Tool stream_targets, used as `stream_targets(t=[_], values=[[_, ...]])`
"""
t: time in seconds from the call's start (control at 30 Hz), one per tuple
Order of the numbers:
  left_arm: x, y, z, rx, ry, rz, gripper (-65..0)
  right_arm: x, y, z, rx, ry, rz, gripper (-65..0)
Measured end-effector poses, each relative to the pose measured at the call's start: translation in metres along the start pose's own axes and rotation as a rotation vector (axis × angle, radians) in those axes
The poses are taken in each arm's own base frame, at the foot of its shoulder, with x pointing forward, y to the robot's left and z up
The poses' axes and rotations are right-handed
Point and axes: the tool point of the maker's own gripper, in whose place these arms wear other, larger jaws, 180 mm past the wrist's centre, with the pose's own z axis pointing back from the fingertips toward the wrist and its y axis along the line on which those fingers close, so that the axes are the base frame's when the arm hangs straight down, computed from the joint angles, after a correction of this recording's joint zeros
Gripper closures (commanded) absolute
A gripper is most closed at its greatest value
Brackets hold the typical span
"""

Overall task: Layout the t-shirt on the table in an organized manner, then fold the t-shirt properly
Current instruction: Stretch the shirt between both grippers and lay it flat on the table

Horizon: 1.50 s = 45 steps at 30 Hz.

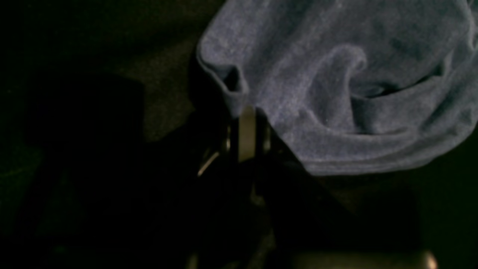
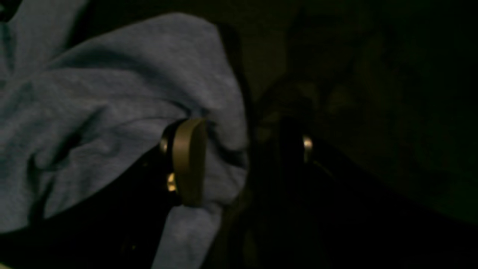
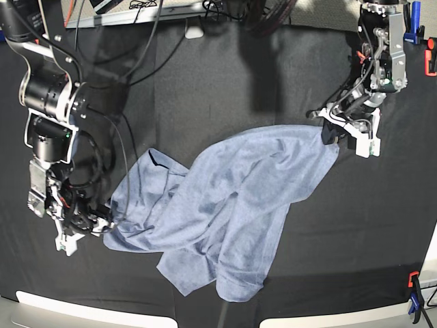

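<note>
Black cloth table (image 3: 225, 89): crumpled blue-grey t-shirt (image 3: 232, 205) lying across middle.

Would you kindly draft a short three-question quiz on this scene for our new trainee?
1. True or false: the t-shirt lies flat and smooth on the table.
2. Which pincer is shut on an edge of the shirt? A) left pincer B) right pincer C) neither
3. Fill in: one pad of the right pincer presses on the shirt's ____ side, as seen from the right wrist.

Key
1. False: it is crumpled and stretched between the two arms.
2. A. The right pincer's jaws stand apart around a fold.
3. Left.
</note>
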Motion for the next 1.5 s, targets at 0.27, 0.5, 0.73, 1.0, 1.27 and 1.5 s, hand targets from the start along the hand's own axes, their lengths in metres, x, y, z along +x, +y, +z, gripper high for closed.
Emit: stream_targets(t=[0.27, 0.5, 0.73, 1.0, 1.27, 1.5], values=[[0.000, 0.000, 0.000, 0.000, 0.000, 0.000, 0.0, -0.005, 0.022, -0.007, 0.040, -0.004, -0.001, -1.3], [0.004, 0.000, 0.000, 0.000, -0.025, 0.000, 0.0, -0.004, 0.015, -0.007, 0.005, -0.003, 0.059, 0.0], [0.011, 0.007, 0.008, 0.020, -0.027, -0.004, 0.0, -0.006, -0.014, 0.022, 0.036, 0.097, 0.145, 0.0], [0.036, 0.031, 0.027, 0.085, -0.067, 0.006, 0.0, -0.008, -0.074, 0.093, -0.039, 0.114, 0.268, 0.0], [0.031, 0.033, 0.064, 0.038, -0.101, 0.040, 0.0, -0.032, -0.099, 0.154, -0.076, 0.096, 0.255, 0.0], [0.029, 0.038, 0.099, 0.029, -0.112, 0.039, 0.0, -0.053, -0.124, 0.220, -0.130, 0.014, 0.231, 0.0]])
